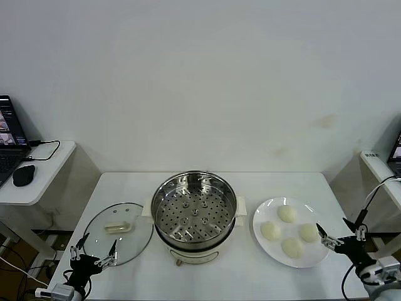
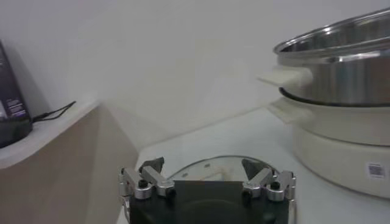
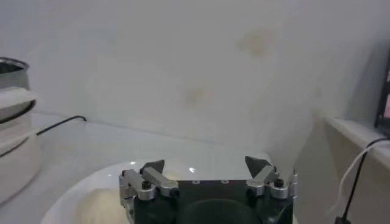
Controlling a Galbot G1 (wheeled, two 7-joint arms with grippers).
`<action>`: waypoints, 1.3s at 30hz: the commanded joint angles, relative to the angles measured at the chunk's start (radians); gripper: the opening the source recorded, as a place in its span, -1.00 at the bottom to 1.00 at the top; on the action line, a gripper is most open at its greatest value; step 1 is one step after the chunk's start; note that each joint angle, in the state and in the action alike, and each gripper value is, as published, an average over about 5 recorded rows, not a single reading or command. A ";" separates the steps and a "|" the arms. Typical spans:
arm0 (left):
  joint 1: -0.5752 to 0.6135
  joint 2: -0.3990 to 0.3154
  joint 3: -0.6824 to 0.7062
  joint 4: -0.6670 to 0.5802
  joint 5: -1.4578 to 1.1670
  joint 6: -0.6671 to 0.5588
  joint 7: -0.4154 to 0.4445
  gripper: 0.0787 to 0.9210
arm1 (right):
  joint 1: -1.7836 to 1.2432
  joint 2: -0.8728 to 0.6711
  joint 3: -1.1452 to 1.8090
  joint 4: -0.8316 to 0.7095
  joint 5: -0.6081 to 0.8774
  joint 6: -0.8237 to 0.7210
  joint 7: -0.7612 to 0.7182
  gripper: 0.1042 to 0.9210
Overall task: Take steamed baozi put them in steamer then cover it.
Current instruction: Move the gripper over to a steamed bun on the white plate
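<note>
I am holding my right pincer [image 1: 331,232] wide open and empty beside the plate [image 1: 266,246] carrying four baozi [image 1: 287,214]; my left pincer [image 1: 94,251], equally open, is hovering by the glass lid [image 1: 131,241]. The steamer [image 1: 194,213] is standing uncovered between them.

You have a white tabletop [image 1: 207,276] set against a plain pale wall [image 1: 207,75], which carries a few faint brownish smudges toward its right side. On the tabletop's left part lies a round clear glass lid [image 1: 119,233], flat, with a cream handle at its middle. On the right part sits a flat white plate [image 1: 262,238]. To your left, apart from the tabletop, stands a small white side table [image 1: 44,179] bearing a black mouse [image 1: 24,175], the corner of a laptop [image 1: 9,135] with its screen lit, and a black cable [image 1: 47,145] looping across its top. At the far right edge you can see another white ledge [image 1: 379,169] with cables hanging near it.
</note>
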 commanded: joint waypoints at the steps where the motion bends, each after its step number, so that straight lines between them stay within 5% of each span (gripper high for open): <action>1: 0.008 -0.007 0.007 -0.008 0.014 -0.001 0.000 0.77 | 0.115 -0.171 0.032 -0.004 -0.282 -0.096 -0.196 0.76; 8: 0.028 -0.027 0.012 -0.029 0.028 -0.005 -0.004 0.77 | 0.389 -0.399 -0.174 -0.091 -0.507 -0.165 -0.548 0.76; 15: 0.034 -0.037 0.013 -0.045 0.038 -0.005 -0.009 0.77 | 0.875 -0.507 -0.691 -0.222 -0.651 -0.101 -0.851 0.76; 23: 0.050 -0.051 0.003 -0.064 0.043 -0.016 -0.012 0.77 | 1.386 -0.480 -1.368 -0.363 -0.642 -0.058 -0.897 0.76; 39: 0.080 -0.080 0.011 -0.067 0.046 -0.024 -0.001 0.77 | 1.326 -0.227 -1.313 -0.682 -0.631 0.060 -0.900 0.76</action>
